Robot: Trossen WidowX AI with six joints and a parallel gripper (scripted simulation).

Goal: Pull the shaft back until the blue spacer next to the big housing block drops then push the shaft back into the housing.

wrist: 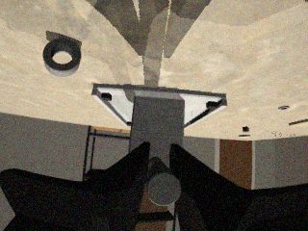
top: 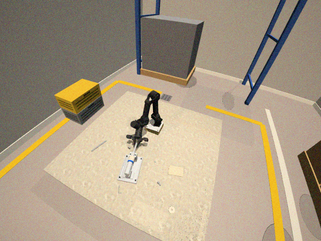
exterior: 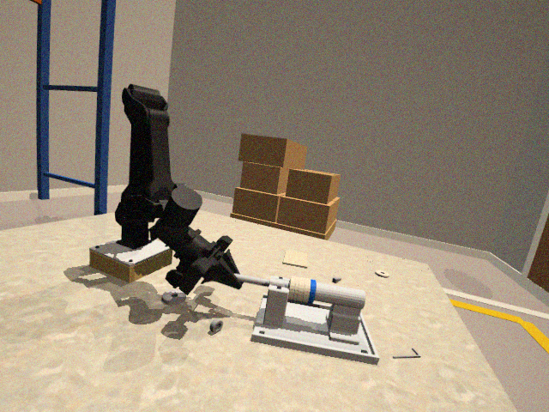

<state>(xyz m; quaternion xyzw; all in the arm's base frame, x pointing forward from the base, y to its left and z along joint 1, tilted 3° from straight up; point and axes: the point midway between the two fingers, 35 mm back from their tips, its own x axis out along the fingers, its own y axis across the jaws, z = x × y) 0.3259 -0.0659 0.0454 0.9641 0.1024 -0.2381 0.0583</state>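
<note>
My gripper (top: 136,143) (exterior: 239,280) (wrist: 160,148) is shut on the free end of the grey shaft (top: 134,149) (exterior: 256,280) (wrist: 164,189). The shaft passes through the small upright support (exterior: 275,306) (wrist: 158,115). Several cream spacers (top: 131,157) (exterior: 299,289) sit in a row beyond the support. The blue spacer (top: 130,160) (exterior: 312,291) is still in line with them, between the cream ones and the big cylindrical housing block (top: 128,168) (exterior: 340,295). No gap shows beside it. The support and housing stand on a white base plate (top: 138,168) (exterior: 310,348). The wrist view hides the spacers behind the support.
A small dark ring (exterior: 215,326) and a flat grey washer (exterior: 172,297) lie near the gripper. A hex key (top: 119,191) (exterior: 406,356) lies beyond the plate. A cream pad (top: 175,170) (exterior: 295,258), a bolt (top: 158,183) and a cream washer (top: 171,209) (exterior: 382,273) lie to one side.
</note>
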